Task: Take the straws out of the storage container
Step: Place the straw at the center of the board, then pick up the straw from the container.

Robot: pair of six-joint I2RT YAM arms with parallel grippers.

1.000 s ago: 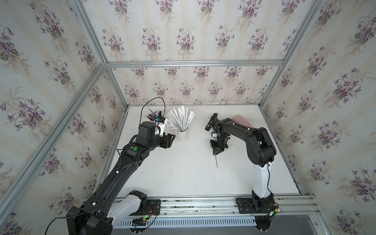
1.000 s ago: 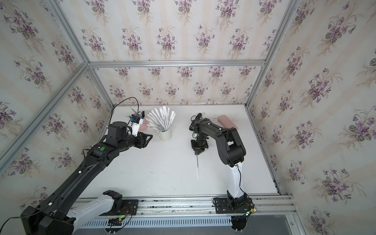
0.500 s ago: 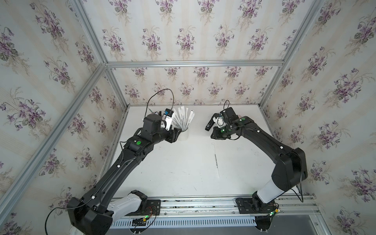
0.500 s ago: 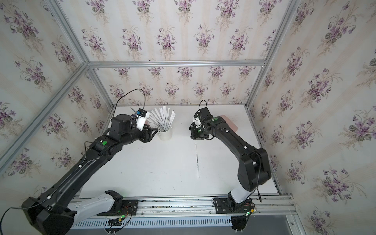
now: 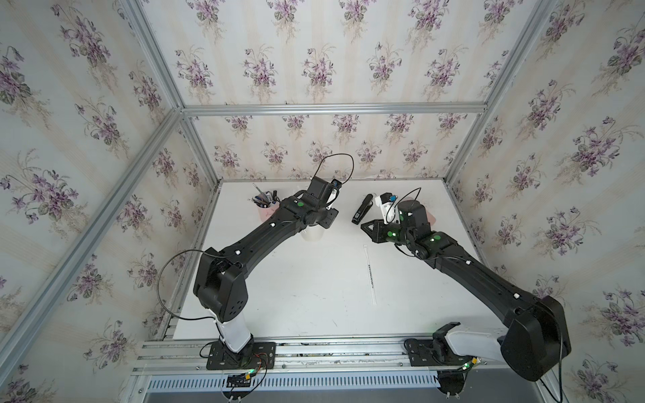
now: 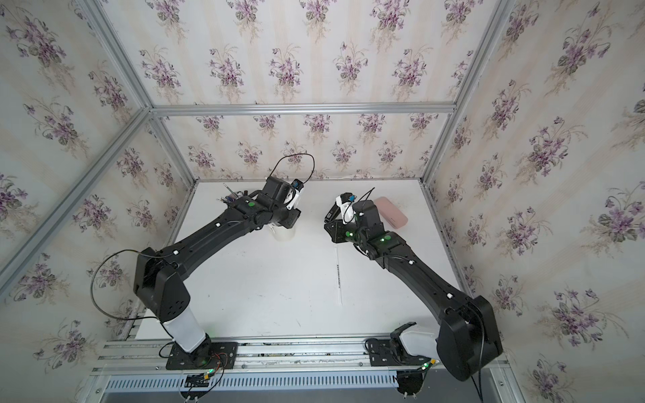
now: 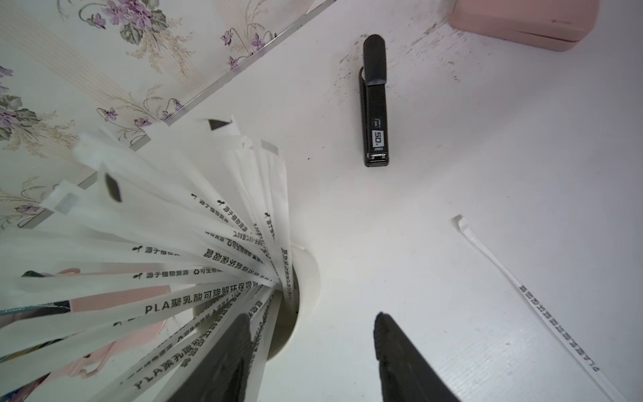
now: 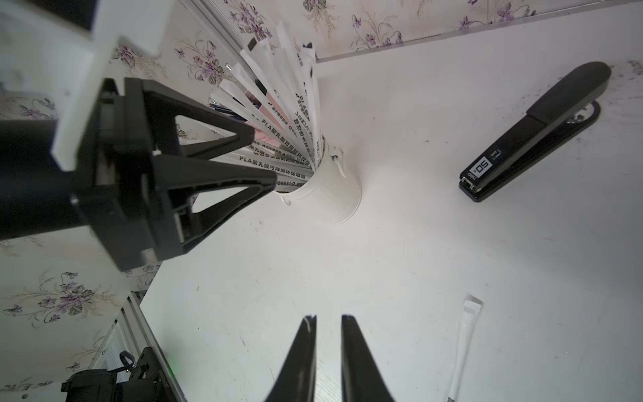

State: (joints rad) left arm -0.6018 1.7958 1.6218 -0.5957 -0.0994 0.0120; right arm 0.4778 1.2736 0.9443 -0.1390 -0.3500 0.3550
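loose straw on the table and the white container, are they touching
Apart. The left wrist view shows the loose straw lying flat, with bare table between it and the storage container.

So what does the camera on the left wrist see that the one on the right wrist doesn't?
Only the left wrist camera shows the pink case. Only the right wrist camera shows the right end effector, its fingers slightly apart and holding nothing. Both show the wrapped straws fanning out of the white cup, the black stapler, one loose straw lying flat on the table, and the left end effector, open at the straws.
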